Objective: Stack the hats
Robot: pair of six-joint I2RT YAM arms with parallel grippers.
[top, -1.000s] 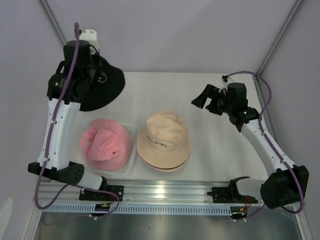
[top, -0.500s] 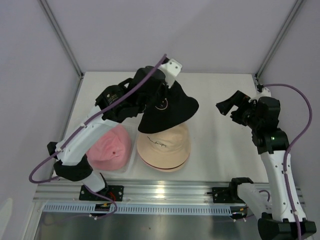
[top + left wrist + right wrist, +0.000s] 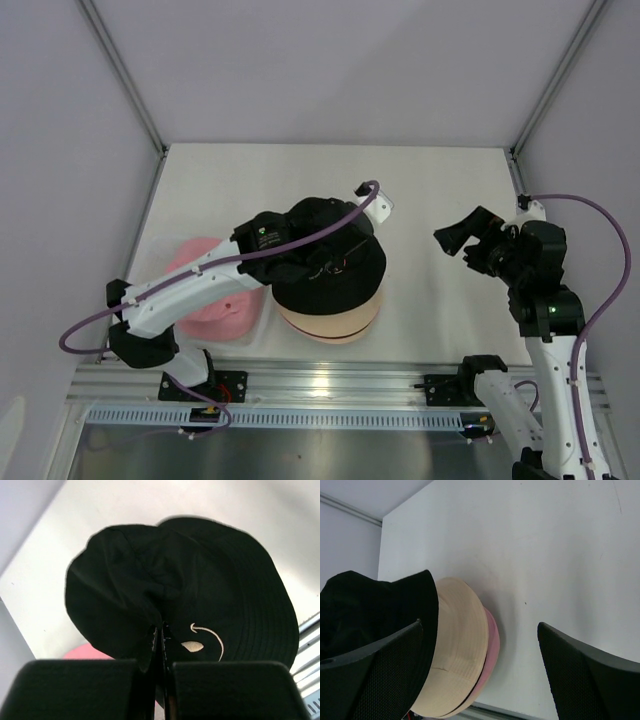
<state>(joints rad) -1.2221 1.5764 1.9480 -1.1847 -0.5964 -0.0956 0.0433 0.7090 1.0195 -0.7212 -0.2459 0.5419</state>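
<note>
My left gripper point(image 3: 335, 255) is shut on the crown fabric of the black hat point(image 3: 335, 285), which hangs just over the cream-beige hat point(image 3: 330, 325) at the table's front middle. In the left wrist view the black hat point(image 3: 190, 595) fills the frame, its white logo by my closed fingertips point(image 3: 161, 630). The pink hat point(image 3: 215, 312) lies to the left, partly hidden under my left arm. My right gripper point(image 3: 470, 240) is open and empty, raised at the right. In the right wrist view the black hat point(image 3: 370, 610), cream-beige hat point(image 3: 457, 650) and pink hat point(image 3: 492, 645) show at left.
The white table point(image 3: 430, 190) is bounded by side walls and a metal rail point(image 3: 330, 385) along the front edge. My left arm point(image 3: 190, 290) reaches across the pink hat.
My left gripper carried the black hat from the back left over to the middle and is lowering it toward the cream-beige hat. My right arm drew back to the right.
</note>
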